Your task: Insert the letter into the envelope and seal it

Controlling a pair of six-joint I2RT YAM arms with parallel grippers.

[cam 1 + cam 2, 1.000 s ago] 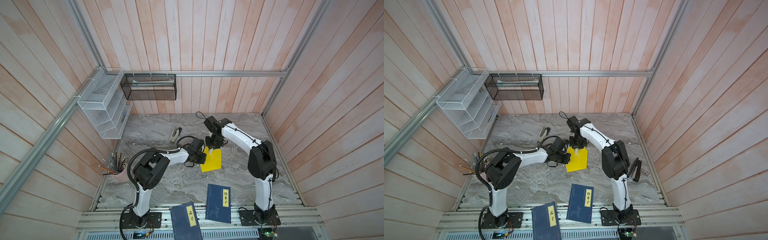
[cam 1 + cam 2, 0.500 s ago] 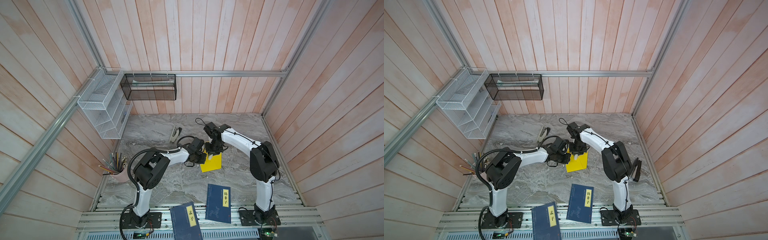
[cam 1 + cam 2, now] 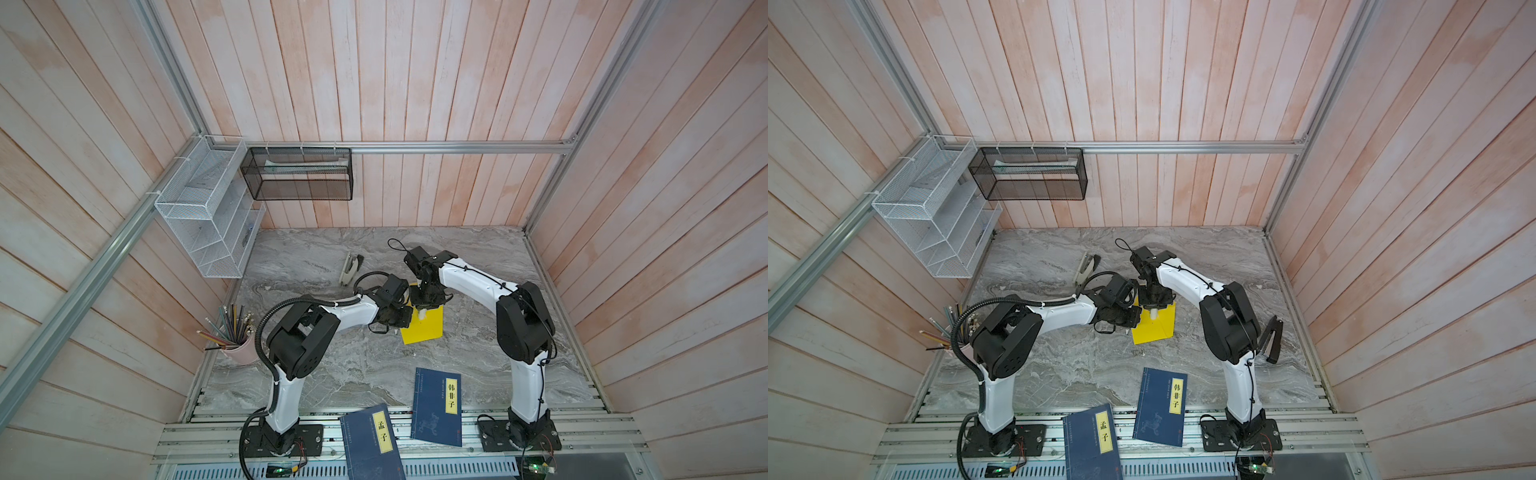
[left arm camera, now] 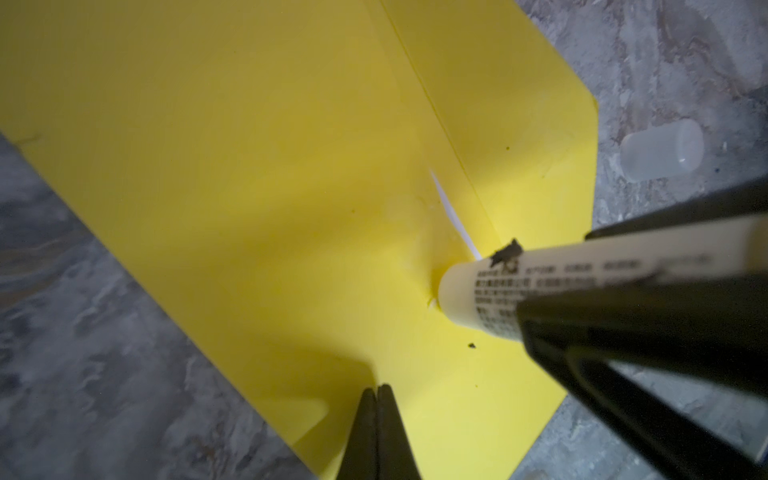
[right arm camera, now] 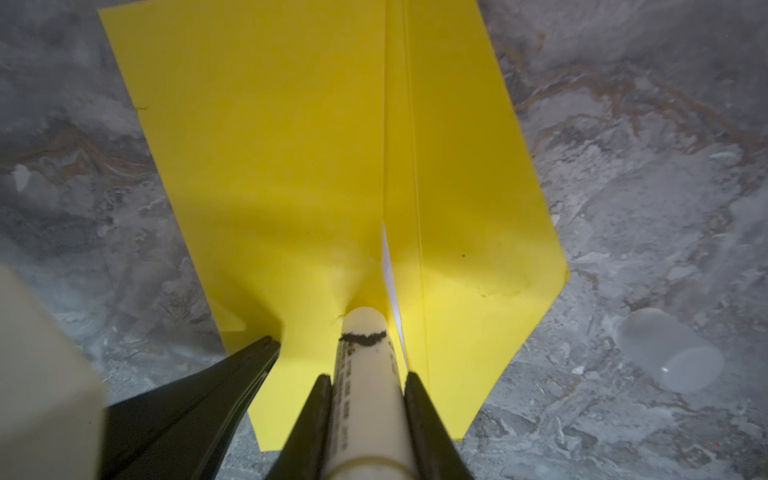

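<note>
Gripping a pale glue stick (image 5: 365, 415) between its two fingers, our right gripper (image 5: 368, 376) points the stick's tip down onto the envelope (image 5: 270, 166), right beside the fold of the flap. Our left gripper (image 4: 376, 390) has its jaws pressed fully together with nothing between them, and its tips sit on an edge of the same yellow envelope. We see the letter (image 5: 388, 270) only as a thin white sliver at the envelope's mouth, next to the stick's tip; the rest is hidden inside. The flap lies open and flat on the marble table (image 3: 374, 365). A clear cap (image 4: 660, 149) lies on its side just beyond the flap. In both top views the envelope rests mid-table between our two arms. The dark blue books (image 3: 436, 405) lie well apart from it at the front, and a pink pencil cup (image 3: 241, 347) stands at the left.
</note>
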